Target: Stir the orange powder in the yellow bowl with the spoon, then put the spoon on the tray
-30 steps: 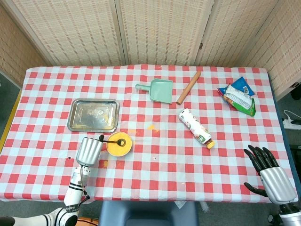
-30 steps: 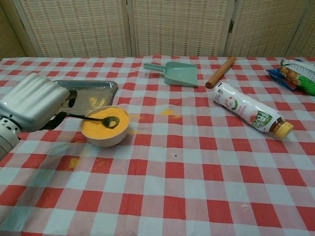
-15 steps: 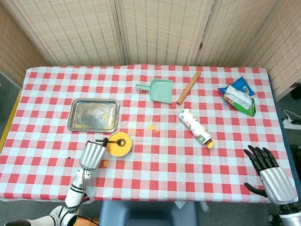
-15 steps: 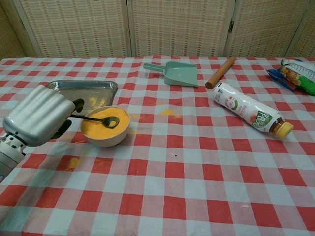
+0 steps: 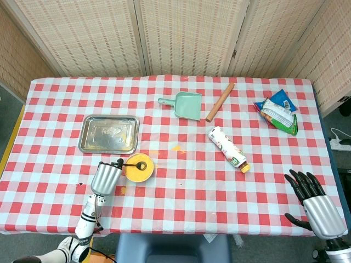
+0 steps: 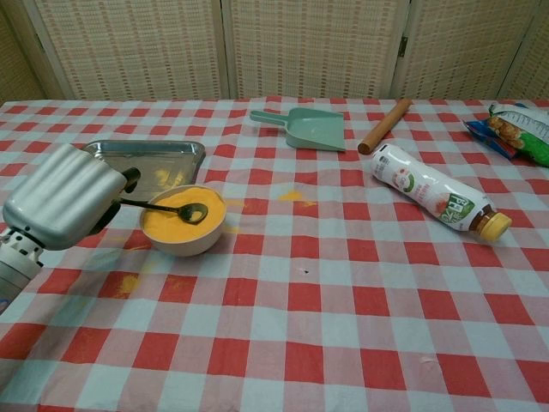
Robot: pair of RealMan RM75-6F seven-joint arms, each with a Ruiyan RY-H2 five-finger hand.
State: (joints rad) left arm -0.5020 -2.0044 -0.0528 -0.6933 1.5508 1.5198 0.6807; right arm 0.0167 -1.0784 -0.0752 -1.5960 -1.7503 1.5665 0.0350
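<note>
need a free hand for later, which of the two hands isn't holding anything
The right hand, open at the table's near right corner. The left hand holds the spoon, whose tip is in the yellow bowl.

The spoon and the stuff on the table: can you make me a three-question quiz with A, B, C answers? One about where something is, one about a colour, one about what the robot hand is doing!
1. Where is the spoon's round end?
A. in the yellow bowl
B. on the tray
C. beside the bottle

2. What colour is the dustpan?
A. red
B. green
C. black

3. What is the left robot hand doing?
A. holding the spoon's handle
B. resting on the tray
C. holding the rolling pin

Answers:
1. A, the spoon's end sits in the orange powder.
2. B, it is pale green in both views.
3. A, the handle runs from the bowl into that hand.
</note>
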